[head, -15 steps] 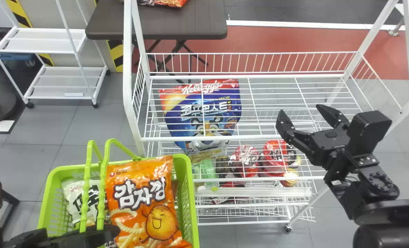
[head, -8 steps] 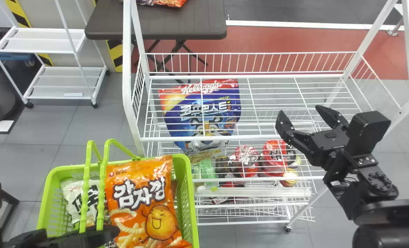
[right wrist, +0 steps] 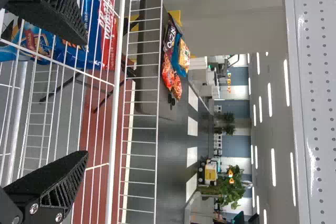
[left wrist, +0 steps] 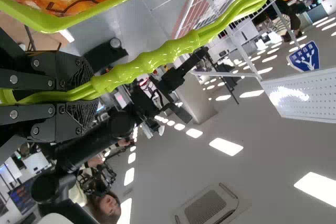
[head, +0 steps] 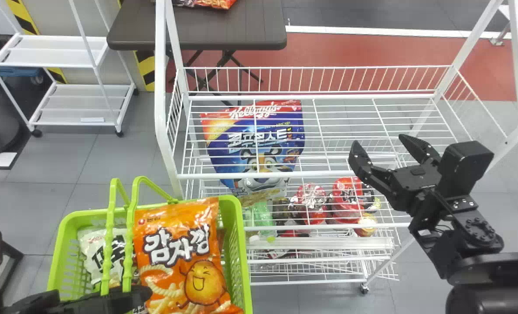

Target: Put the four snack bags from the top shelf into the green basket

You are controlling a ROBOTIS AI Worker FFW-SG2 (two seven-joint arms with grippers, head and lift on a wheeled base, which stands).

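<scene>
The right gripper is spread wide, nothing between its two fingers, over the right part of the white wire rack in the head view. The left gripper, at the bottom edge, is closed on the green handles of the green basket; the left wrist view shows its fingers pinching them.

From the right gripper, the basket lies toward 8 o'clock. Inside it, the orange potato snack bag lies face up, at between 1 and 2 o'clock from the left gripper. A white snack bag lies lower in the basket, at 11 o'clock from that same gripper, partly behind the handles. How many bags are underneath, I cannot tell.

At 9 o'clock from the right gripper, a blue cereal bag with a tiger shows through the wires of the top shelf, below that shelf. Red packages sit on a lower level, toward 7 o'clock. Toward 10 o'clock, beyond the rack, stands a dark table.
</scene>
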